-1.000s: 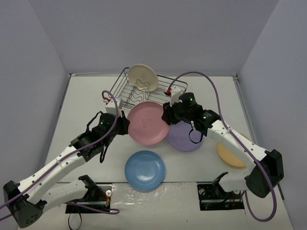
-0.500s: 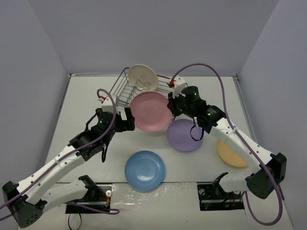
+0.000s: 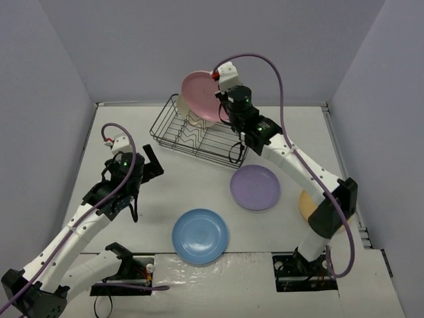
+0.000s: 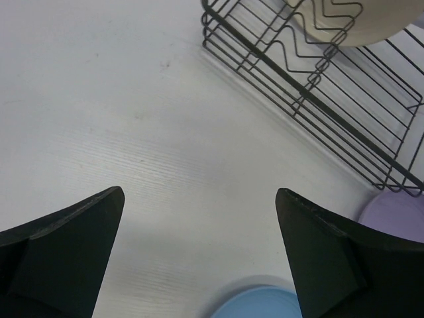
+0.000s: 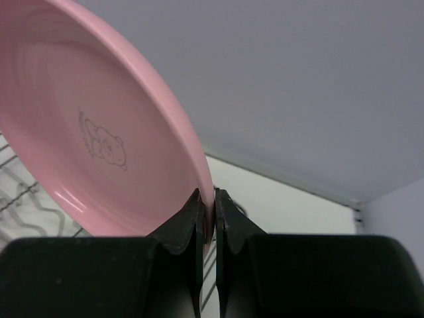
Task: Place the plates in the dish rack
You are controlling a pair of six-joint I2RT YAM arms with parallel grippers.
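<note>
Right claw (image 5: 207, 199) up from low down to above the rack (image 3: 173, 136) since a second ago; left claw (image 4: 199, 195) drawn back, spread wide, empty.
Pinches the pink plate (image 5: 99, 146) by its rim, on edge to suit the slots (image 3: 193, 129) beside the cream plate (image 4: 371, 30). Flat on the table (image 3: 298, 132): lilac plate (image 3: 255, 187), blue plate (image 3: 200, 235), orange plate (image 3: 304, 204).

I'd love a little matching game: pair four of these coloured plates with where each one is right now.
1 pink plate
2 cream plate
3 blue plate
4 lilac plate

A standing in the dish rack
B flat on the table, well clear of the rack
C pinched by the right gripper
D flat, just in front of the rack

Pairs: 1-C, 2-A, 3-B, 4-D
</note>
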